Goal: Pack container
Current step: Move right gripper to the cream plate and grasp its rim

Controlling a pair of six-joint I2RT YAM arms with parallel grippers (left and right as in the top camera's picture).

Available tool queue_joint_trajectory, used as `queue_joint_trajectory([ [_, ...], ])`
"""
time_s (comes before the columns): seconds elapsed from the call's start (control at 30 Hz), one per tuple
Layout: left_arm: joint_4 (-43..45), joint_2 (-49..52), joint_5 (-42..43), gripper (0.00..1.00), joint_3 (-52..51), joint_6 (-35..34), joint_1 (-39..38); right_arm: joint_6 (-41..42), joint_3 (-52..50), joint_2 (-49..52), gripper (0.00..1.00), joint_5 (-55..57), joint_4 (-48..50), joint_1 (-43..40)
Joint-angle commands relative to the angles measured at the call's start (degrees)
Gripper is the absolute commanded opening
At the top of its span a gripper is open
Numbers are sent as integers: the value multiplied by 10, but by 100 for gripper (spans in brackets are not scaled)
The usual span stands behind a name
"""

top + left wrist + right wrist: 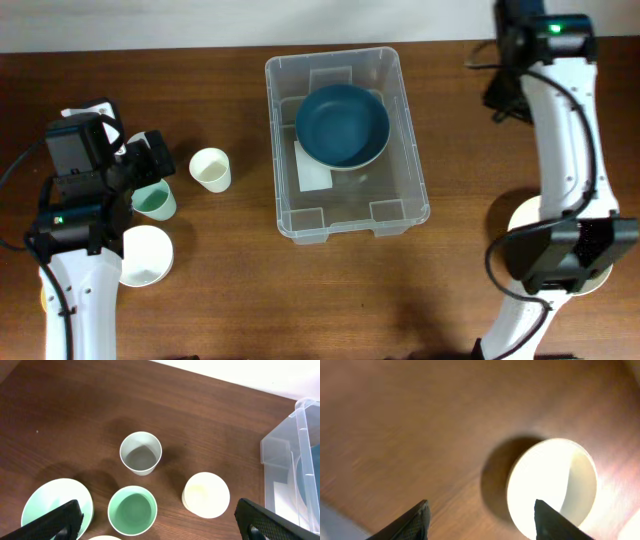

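The clear plastic container (400, 205) stands at the table's middle with a dark blue bowl (342, 125) inside; its corner shows in the left wrist view (280, 450). My left gripper (152, 168) is open and empty above a green cup (156, 202). In the left wrist view the green cup (132, 510) lies between the open fingers (165, 527). My right gripper (498, 95) is at the far right. Its wrist view shows the fingers (482, 522) open and empty over bare table, with a white bowl (552, 485) just beyond.
Left of the container stand a cream cup (210, 169) (206, 495), a white-grey cup (141, 453) and a pale plate (146, 256) (50, 505). A pale round item (528, 215) lies partly under the right arm.
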Motion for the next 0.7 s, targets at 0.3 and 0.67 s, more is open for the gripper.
queue_joint_trajectory([
  [0.3, 3, 1, -2, 100, 7, -5, 2, 42, -165, 6, 63, -31, 1, -77],
  [0.67, 2, 1, -2, 99, 7, -5, 2, 45, -325, 6, 63, -33, 122, -100],
])
